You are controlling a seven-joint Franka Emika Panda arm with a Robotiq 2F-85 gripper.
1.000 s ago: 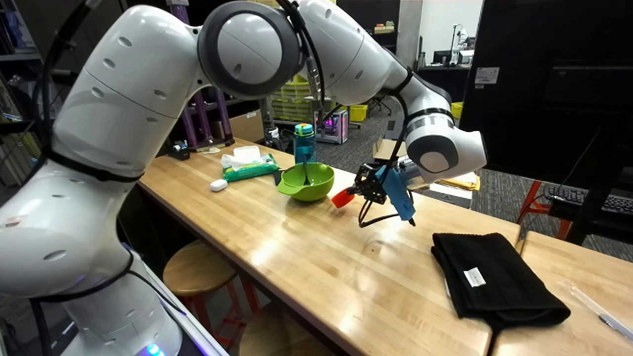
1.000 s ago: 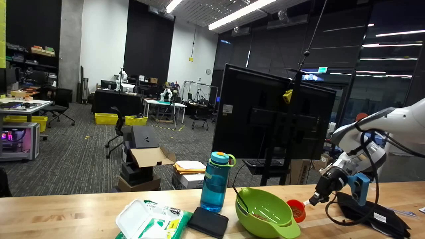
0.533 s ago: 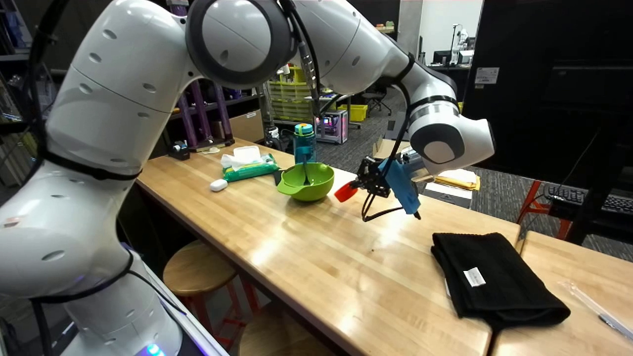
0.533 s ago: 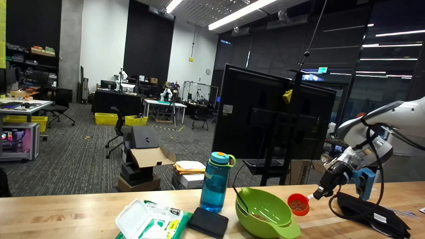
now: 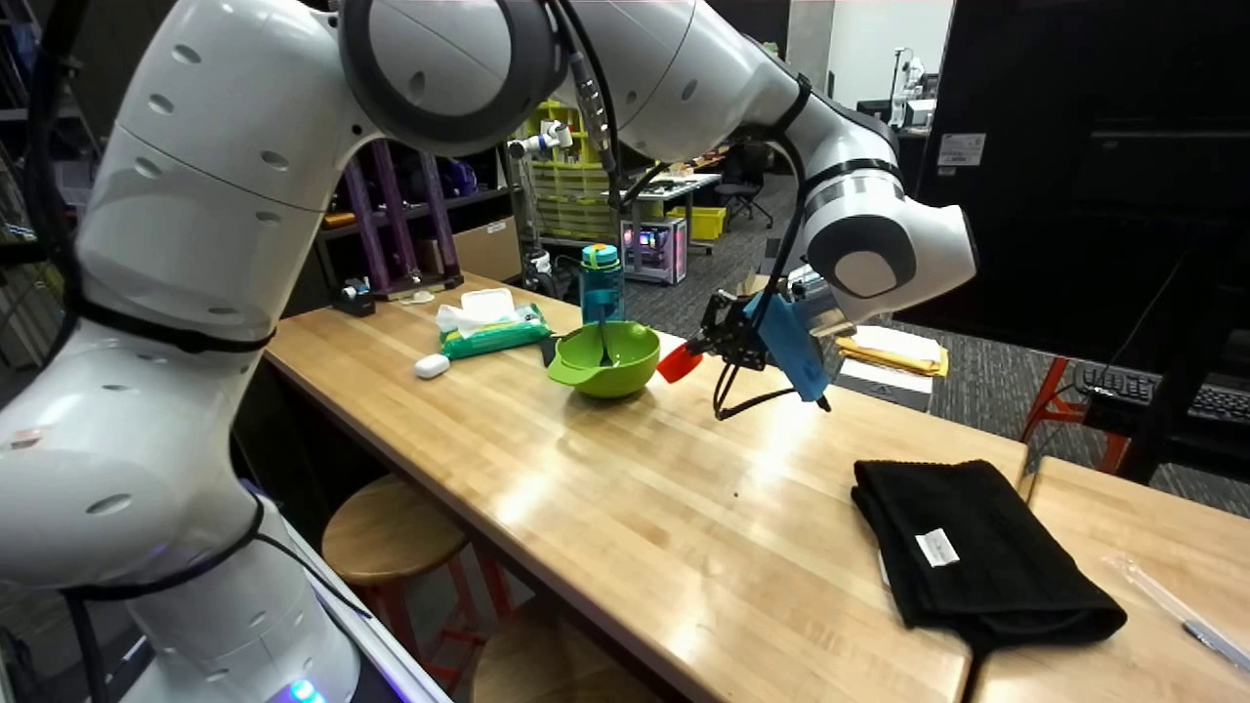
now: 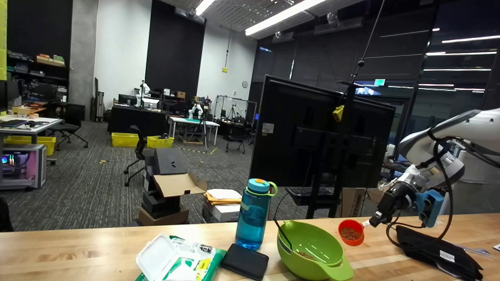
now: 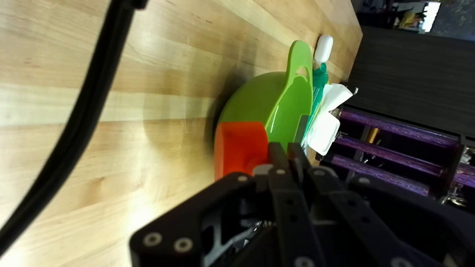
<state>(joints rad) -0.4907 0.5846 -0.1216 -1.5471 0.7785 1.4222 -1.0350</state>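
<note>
In an exterior view my claw (image 5: 699,347) is clamped on a red cup (image 5: 679,362), which I hold tilted above the wooden table (image 5: 605,508), just beside a green bowl (image 5: 617,379); whether cup and bowl touch I cannot tell. Past the bowl stands a blue bottle (image 5: 601,285), and near it lie a green pack of wipes (image 5: 496,339) with its white lid up and a small white case (image 5: 432,365). Well apart from me, a folded black cloth (image 5: 977,547) lies by the seam in the tabletop. In an exterior view I see the cup's open mouth with small brown bits (image 6: 350,233) inside, and I have it by its white handle (image 6: 366,223). More such bits lie in the bowl, where a dark utensil (image 6: 284,235) leans. A flat black wallet (image 6: 245,261) rests between the wipes and the bowl. In the wrist view my fingers (image 7: 278,157) are close together, and the cup covers part of the bowl's wall. A black cable (image 7: 74,122) crosses the left side, and purple bars (image 7: 393,150) show at the right.
</note>
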